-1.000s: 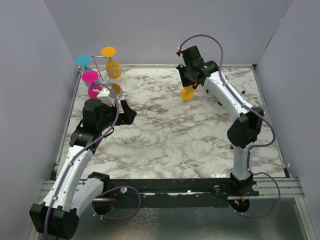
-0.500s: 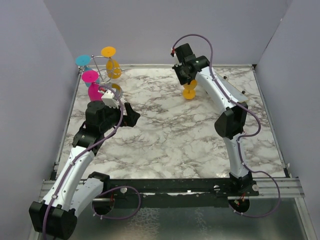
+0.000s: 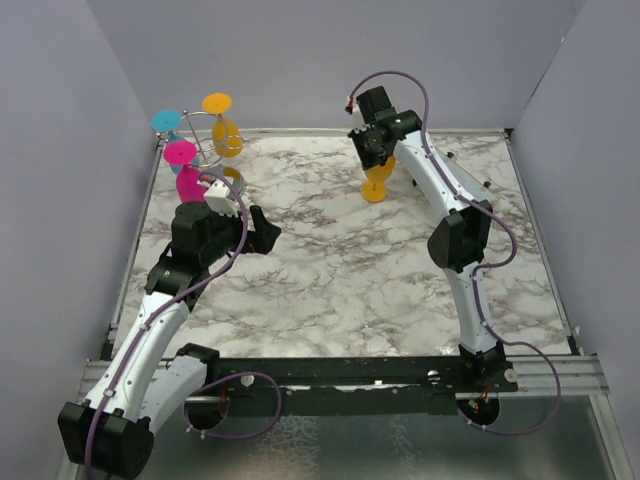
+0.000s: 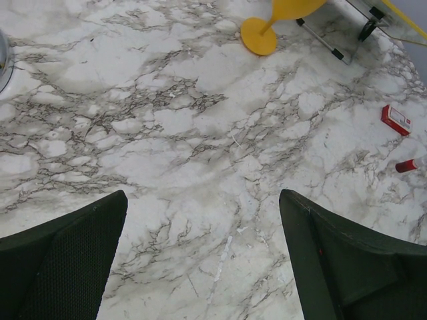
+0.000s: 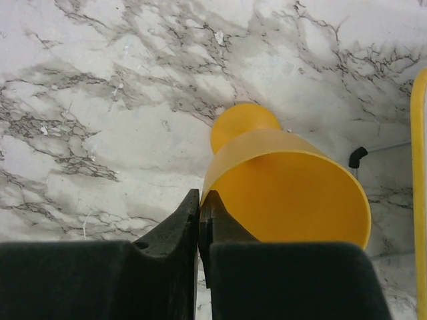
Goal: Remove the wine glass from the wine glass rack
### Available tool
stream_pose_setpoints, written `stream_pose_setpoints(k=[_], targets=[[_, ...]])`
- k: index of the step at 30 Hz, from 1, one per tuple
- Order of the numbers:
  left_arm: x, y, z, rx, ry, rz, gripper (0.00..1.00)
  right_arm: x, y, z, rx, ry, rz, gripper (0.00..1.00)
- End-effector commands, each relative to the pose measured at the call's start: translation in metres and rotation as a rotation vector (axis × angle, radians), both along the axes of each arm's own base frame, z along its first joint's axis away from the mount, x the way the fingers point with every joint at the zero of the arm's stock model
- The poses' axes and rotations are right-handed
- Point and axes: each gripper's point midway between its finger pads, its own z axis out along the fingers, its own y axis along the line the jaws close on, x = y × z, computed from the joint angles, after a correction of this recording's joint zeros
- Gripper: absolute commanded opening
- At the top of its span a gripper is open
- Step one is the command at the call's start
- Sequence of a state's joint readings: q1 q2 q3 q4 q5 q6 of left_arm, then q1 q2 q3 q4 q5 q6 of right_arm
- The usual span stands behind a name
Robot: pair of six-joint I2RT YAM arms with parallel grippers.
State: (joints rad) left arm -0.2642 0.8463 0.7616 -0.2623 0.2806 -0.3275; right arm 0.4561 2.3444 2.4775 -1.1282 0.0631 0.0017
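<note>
My fingers (image 4: 60, 267) are matt black plastic, the left pair's inner faces finely dimpled. The orange wine glass (image 5: 287, 193) looks like smooth, matt plastic. The table (image 4: 167, 120) is smooth, marble-patterned, faintly glossy. The wine glass rack (image 3: 205, 140) is thin shiny metal wire.

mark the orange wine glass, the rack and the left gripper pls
orange wine glass (image 5: 287, 183): right wrist view, on the bowl's outer wall.
wine glass rack (image 3: 206, 146): top external view, on the wire arms near its top.
left gripper (image 4: 201, 197): left wrist view, midway between its open fingertips.
</note>
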Motion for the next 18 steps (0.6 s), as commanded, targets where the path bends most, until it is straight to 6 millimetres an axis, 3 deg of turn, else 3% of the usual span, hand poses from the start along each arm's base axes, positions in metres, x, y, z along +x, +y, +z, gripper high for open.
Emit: stream_pose_setpoints(k=[1, 10, 18], targets=[[0.0, -0.004, 0.006, -0.002, -0.034, -0.027, 0.99, 0.002, 0.013, -0.005, 0.037, 0.012, 0.045, 0.04], [0.0, -0.003, 0.004, 0.003, -0.034, -0.024, 0.99, 0.005, 0.015, -0.02, 0.029, 0.031, 0.048, 0.12], [0.001, 0.001, 0.006, 0.006, -0.048, -0.003, 1.0, 0.01, 0.021, -0.013, 0.054, 0.007, 0.066, 0.31]])
